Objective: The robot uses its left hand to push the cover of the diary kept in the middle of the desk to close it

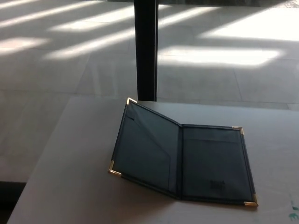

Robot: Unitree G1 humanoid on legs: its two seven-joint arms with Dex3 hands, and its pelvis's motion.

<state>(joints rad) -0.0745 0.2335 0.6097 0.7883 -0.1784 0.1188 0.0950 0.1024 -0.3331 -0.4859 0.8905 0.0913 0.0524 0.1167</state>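
Observation:
A dark diary [182,156] with gold corner caps lies open in the middle of the pale desk [70,186]. Its right half [215,163] rests flat on the desk. Its left cover [145,147] is raised off the desk at an angle, with its gold corners at the top [131,100] and the bottom [113,169]. Neither of my hands shows in the head view.
A dark vertical post [146,49] stands just behind the desk's far edge, above the diary's raised cover. Beyond lies a tiled floor [224,56] with bright sun patches. The desk's left edge runs diagonally at the lower left.

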